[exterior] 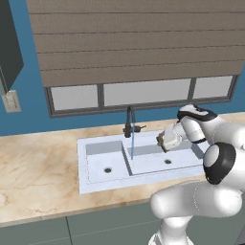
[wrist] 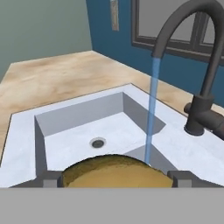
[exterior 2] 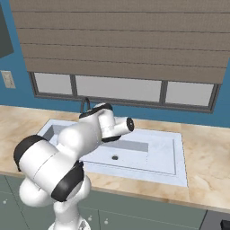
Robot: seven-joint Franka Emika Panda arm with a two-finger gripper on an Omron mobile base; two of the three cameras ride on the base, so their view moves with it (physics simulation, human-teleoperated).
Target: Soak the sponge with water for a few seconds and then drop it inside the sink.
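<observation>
Left base view: the white arm's two-finger gripper [exterior: 165,140] sits right of centre, over the wider basin of the pale grey-white double-basin sink [exterior: 91,184]. A small yellow-orange sponge block [exterior: 161,139] is pinched at its tip. The thin pale-blue stream of water [exterior: 132,148] drops from the dark slim faucet [exterior: 128,123] left of the sponge, clearly apart from it. So my call: the soak needs a leftward carry in this frame.

Right base view: the arm's own white bulk covers the left half of the sink, and I cannot tell the jaw state here; the wide basin's small round drain [exterior 2: 115,157] is in plain sight.

Hand view: the sponge sits at bottom centre, clamped between the two dark fingertips [wrist: 49,179]. The stream falls just beyond its far edge, slightly right of centre.
</observation>
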